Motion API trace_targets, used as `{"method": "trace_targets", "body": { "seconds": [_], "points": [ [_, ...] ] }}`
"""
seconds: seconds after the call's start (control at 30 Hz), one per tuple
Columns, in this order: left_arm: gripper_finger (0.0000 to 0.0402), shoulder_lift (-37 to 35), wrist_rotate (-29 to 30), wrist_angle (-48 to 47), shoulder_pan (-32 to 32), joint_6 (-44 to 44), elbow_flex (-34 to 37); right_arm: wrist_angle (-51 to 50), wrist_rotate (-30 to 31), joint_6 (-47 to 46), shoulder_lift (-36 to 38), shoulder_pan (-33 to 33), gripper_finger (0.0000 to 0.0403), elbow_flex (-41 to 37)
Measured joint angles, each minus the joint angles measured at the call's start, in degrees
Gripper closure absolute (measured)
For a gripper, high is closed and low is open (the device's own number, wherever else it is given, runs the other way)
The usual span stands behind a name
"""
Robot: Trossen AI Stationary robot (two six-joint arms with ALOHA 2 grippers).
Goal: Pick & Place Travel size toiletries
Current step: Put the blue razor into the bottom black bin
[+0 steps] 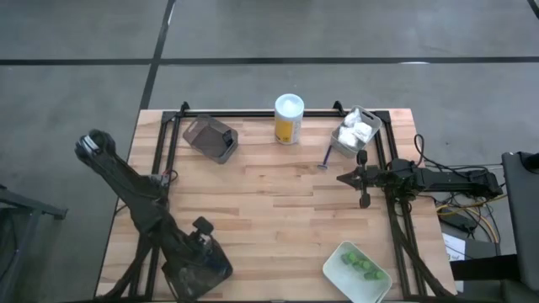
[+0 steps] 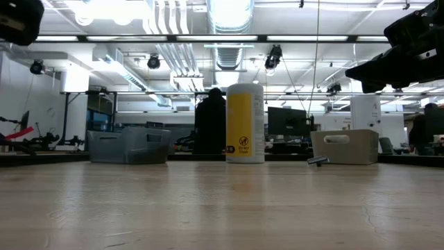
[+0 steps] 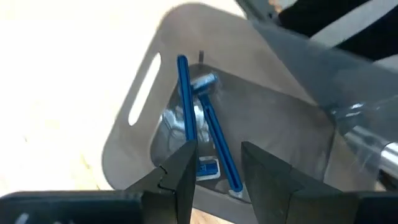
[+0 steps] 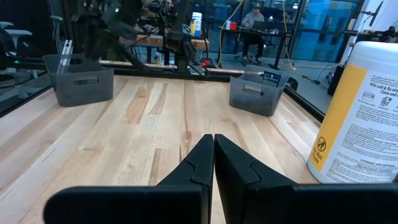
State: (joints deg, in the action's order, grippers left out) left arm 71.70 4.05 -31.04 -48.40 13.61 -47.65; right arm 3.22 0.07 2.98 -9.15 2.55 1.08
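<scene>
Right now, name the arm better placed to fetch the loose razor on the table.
Right. Its shut end effector sits near the razor; the left end effector, open, is over the near dark tray.

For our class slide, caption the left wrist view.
Left gripper, open, above a dark tray holding blue razors.

On the tabletop (image 1: 278, 194), the bottle (image 1: 289, 119) stands at the middle of the far edge. A tray (image 1: 210, 138) sits to its left; another tray (image 1: 354, 135) holding packets (image 1: 360, 128) sits to its right. A razor (image 1: 327, 156) lies between the bottle and that tray, nearer the tray. At the near right corner a tray (image 1: 356, 271) holds small pieces (image 1: 360, 263). At the near left a tray (image 3: 134, 134) holds razors (image 3: 205, 146), with the left gripper (image 3: 217, 163) above it.
</scene>
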Motion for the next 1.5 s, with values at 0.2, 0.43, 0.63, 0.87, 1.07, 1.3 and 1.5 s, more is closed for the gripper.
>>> {"method": "trace_targets", "body": {
  "seconds": [0.2, 0.43, 0.63, 0.87, 1.07, 1.3, 1.5],
  "points": [
    [0.0272, -4.7, 0.0, 0.0, 1.6, 0.1, 0.0, 0.0, 0.0, 0.0, 0.0, 0.0, 0.0394, 0.0],
    [0.0273, -8.4, 0.0, 0.0, 6.3, 0.0, 0.0, 0.0, 0.0, 0.0, 0.0, 0.0, 0.0394, 0.0],
    [0.0273, -8.9, 0.0, 1.6, 12.0, -0.5, 0.1, 0.0, 0.0, 0.0, 0.0, 0.0, 0.0394, 0.0],
    [0.0273, -7.7, 0.0, 7.9, 18.0, -3.1, 0.1, 0.0, 0.0, 0.0, 0.0, 0.0, 0.0394, 0.0],
    [0.0273, -5.7, 0.0, 13.2, 23.3, -3.5, 0.1, 0.0, 0.0, 0.0, 0.0, 0.0, 0.0394, 0.0],
    [0.0273, -4.8, 1.0, 17.8, 27.2, -6.4, 0.1, 0.0, 0.0, 0.0, 0.0, 0.0, 0.0394, 0.0],
    [0.0273, -7.4, 11.5, 21.6, 29.9, -10.2, 0.1, 0.0, 0.0, 0.0, 0.0, 0.0, 0.0394, 0.0]
  ]
}}
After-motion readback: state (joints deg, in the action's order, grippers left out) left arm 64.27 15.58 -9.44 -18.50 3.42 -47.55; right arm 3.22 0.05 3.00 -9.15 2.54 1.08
